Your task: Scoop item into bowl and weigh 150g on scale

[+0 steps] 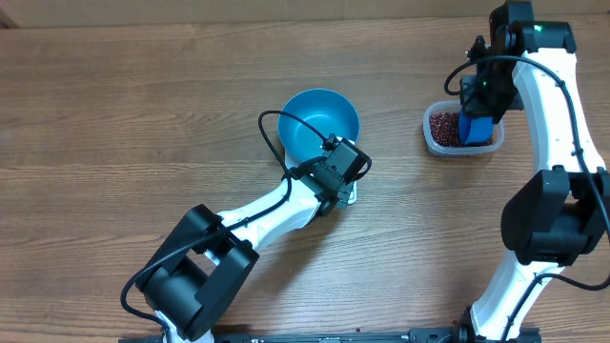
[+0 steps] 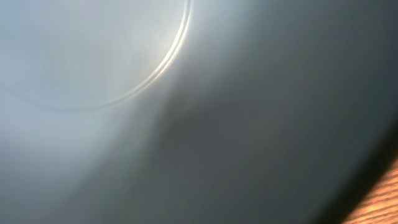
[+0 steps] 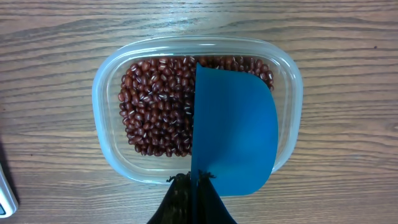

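The blue bowl (image 1: 315,119) stands mid-table on the white scale (image 1: 350,196), of which only slivers show. My left gripper (image 1: 341,164) is at the bowl's near right rim, shut on it. Its fingers are hidden in the left wrist view, where the blurred bowl (image 2: 93,56) fills the frame. The beans (image 3: 155,106) lie in a clear tub (image 3: 102,93) at the right (image 1: 431,133). My right gripper (image 3: 198,180) is shut on the handle of a blue scoop (image 3: 239,130), which hangs over the tub's right half with its blade on edge.
Bare wooden tabletop (image 1: 143,105) surrounds the bowl and tub. The left arm (image 1: 257,214) runs from the front edge up to the bowl. The right arm (image 1: 553,124) stands along the right side. A pale object's edge (image 3: 5,196) shows at the lower left of the right wrist view.
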`<state>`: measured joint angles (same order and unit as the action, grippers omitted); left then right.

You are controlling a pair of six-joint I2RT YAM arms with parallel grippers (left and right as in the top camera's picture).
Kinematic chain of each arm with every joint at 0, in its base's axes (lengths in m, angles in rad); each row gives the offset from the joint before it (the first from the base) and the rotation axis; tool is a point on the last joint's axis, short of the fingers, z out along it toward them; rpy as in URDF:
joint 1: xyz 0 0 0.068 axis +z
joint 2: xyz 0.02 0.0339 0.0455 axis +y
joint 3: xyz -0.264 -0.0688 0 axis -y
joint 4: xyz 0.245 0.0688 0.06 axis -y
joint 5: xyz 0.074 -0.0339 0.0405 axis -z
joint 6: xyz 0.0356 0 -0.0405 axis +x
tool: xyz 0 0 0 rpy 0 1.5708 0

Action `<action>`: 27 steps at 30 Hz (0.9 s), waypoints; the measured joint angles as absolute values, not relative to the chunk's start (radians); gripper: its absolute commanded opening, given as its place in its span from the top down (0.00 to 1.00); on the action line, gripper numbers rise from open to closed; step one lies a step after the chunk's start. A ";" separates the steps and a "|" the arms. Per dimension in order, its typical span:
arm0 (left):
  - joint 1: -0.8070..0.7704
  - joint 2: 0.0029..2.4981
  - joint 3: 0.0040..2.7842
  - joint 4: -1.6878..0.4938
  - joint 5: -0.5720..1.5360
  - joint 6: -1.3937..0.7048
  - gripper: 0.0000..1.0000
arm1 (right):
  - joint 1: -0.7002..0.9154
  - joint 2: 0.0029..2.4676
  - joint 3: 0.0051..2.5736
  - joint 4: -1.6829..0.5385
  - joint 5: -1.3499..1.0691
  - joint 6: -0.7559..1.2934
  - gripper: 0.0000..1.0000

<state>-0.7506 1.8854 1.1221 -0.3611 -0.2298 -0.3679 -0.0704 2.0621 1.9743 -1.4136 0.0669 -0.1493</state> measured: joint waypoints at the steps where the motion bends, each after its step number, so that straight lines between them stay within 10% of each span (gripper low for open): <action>1: -0.750 1.885 1.123 -0.366 -0.233 -0.368 0.96 | -0.070 2.062 1.974 -1.414 0.067 -0.149 0.96; 27: -0.753 1.885 1.125 -0.377 -0.244 -0.360 0.96 | -0.070 2.062 1.974 -1.414 0.067 -0.149 0.96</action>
